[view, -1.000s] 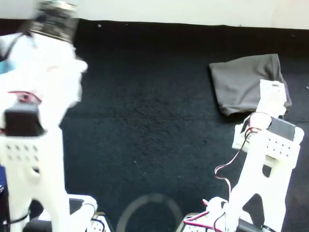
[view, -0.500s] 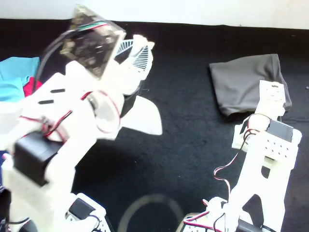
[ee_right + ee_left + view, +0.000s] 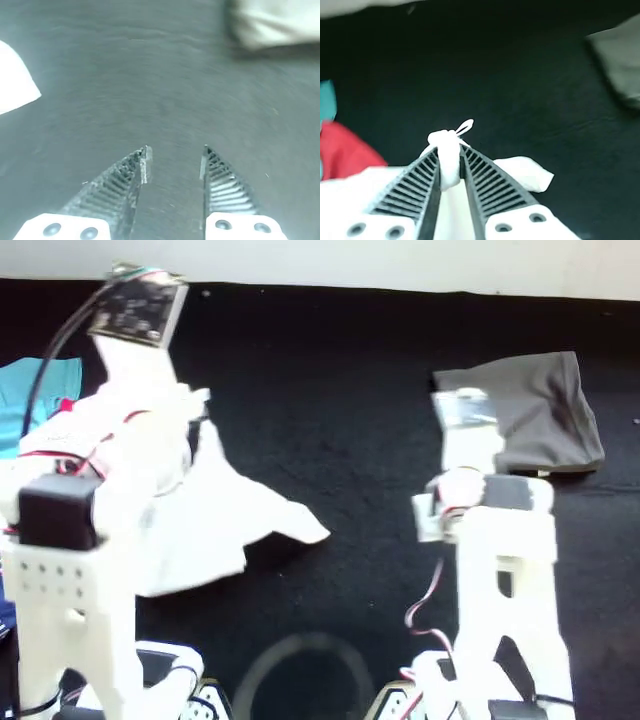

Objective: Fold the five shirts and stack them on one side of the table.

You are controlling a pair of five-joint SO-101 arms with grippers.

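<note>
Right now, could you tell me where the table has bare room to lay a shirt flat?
The widest bare patch of table lies between the white shirt in the left gripper and the folded grey shirt; the open right gripper hangs over it. The far strip is bare. The left edge is crowded with a teal shirt and a red shirt.

A folded shirt [image 3: 545, 415] lies far right, a loose shirt [image 3: 240, 522] left.

Worktop [image 3: 340, 390]: matt black, felt-like cloth. White shirt [image 3: 230, 520] and grey shirt [image 3: 540, 410]: soft matt fabric. Left pincer [image 3: 451, 151]: smooth white plastic, ribbed dark faces.
</note>
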